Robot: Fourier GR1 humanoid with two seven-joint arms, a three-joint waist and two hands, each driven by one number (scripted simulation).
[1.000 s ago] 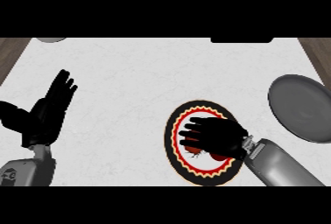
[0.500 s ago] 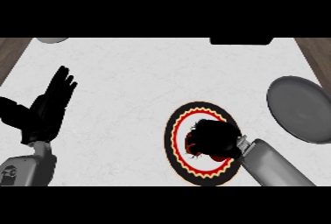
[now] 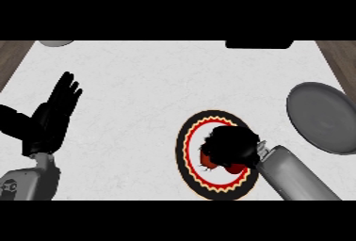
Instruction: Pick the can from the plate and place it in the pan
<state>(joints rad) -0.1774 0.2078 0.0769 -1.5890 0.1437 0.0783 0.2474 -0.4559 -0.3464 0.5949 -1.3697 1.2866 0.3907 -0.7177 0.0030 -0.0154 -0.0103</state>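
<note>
Lower right of frame: I see right hand [image 3: 233, 147] curled round the red can [image 3: 212, 160] on the plate [image 3: 189, 141]; pan [image 3: 325, 117] at right edge. Left hand [image 3: 50, 115] spread, resting left.

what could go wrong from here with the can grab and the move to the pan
The right hand curls over the red can and hides most of it, so the hold can't be judged; it might slip on lifting. The plate could shift with it. The pan sits at the counter's right edge, leaving little margin.

White counter [image 3: 160, 84] with patterned plate [image 3: 186, 141] and grey pan [image 3: 323, 117]
</note>
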